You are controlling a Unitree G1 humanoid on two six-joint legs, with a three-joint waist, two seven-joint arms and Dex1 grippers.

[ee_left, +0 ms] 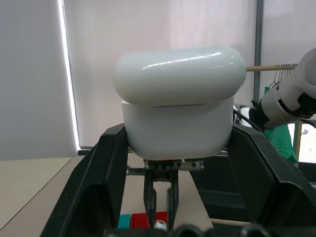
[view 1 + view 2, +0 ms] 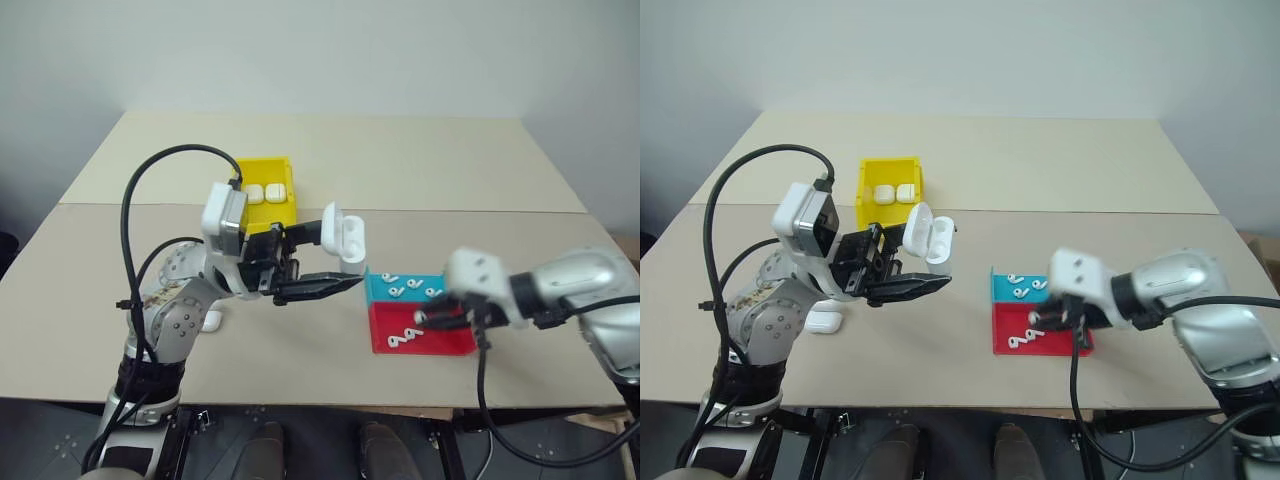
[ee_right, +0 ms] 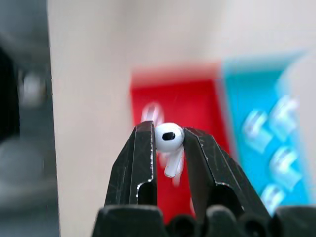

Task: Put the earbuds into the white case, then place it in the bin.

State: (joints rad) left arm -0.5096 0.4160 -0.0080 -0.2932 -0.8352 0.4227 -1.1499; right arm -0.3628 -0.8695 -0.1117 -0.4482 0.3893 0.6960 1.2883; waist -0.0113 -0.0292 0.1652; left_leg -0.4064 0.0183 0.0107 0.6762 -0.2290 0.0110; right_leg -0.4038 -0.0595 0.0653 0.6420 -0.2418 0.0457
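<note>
**Earbud pinched, case held open above the table**

The left gripper (image 2: pixel 318 262) is clamped on the small glossy white rounded case (image 2: pixel 343 236), holding it up above the beige tabletop (image 2: pixel 420 160) with its hinged lid flipped open. From the left wrist camera the case (image 1: pixel 178 109) sits squeezed between the two black fingers (image 1: pixel 94 187).

The right gripper (image 3: pixel 169 148) is pinching one tiny glossy white earbud (image 3: pixel 169 140) between its fingertips (rounded head at the tips, short stem pointing back between the fingers). In the head views this gripper (image 2: pixel 436 318) is above the red half of the shallow blue-and-red tray (image 2: pixel 455 345), which lies on the table in front of the robot's right arm. More white earbuds (image 2: pixel 402 339) lie in the red half and others (image 2: pixel 398 291) in the blue half.

The yellow plastic open-top bin (image 2: pixel 248 168) stands on the table beyond the left gripper, with identical white cases (image 2: pixel 264 192) inside it. One more white case (image 2: pixel 824 322) lies on the table beside the left arm
</note>
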